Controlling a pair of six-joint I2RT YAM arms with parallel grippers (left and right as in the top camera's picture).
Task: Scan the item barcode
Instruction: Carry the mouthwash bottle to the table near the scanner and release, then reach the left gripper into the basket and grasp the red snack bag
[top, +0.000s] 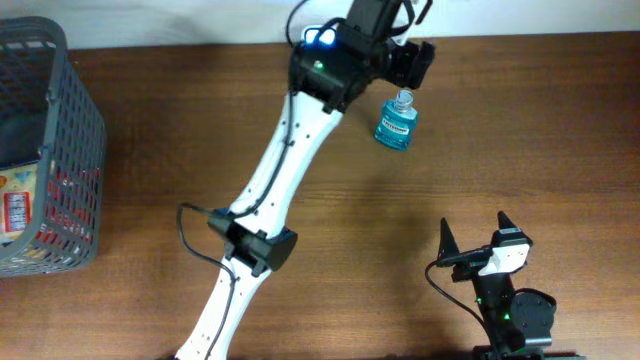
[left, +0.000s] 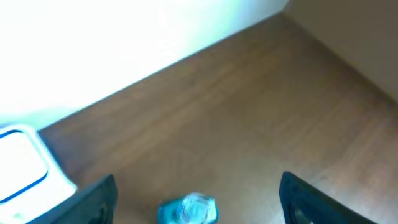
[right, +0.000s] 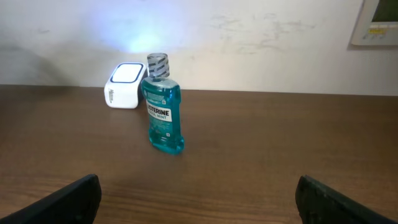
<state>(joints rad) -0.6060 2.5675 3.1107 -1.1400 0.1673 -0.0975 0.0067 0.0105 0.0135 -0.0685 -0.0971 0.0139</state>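
Blue bottle (left: 188, 210) below wide-spread left claw (left: 198, 186), wooden table (left: 249, 112)

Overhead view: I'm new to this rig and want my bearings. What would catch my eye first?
A blue mouthwash bottle stands upright near the table's far edge, directly under the open left gripper, with a white box close by. A grey basket holding packaged goods sits at the table's left edge, and the right gripper hangs open at the near side.

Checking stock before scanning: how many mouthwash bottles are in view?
1. The mouthwash bottle stands upright on the table, near the white scanner. The basket at the left may hide more.
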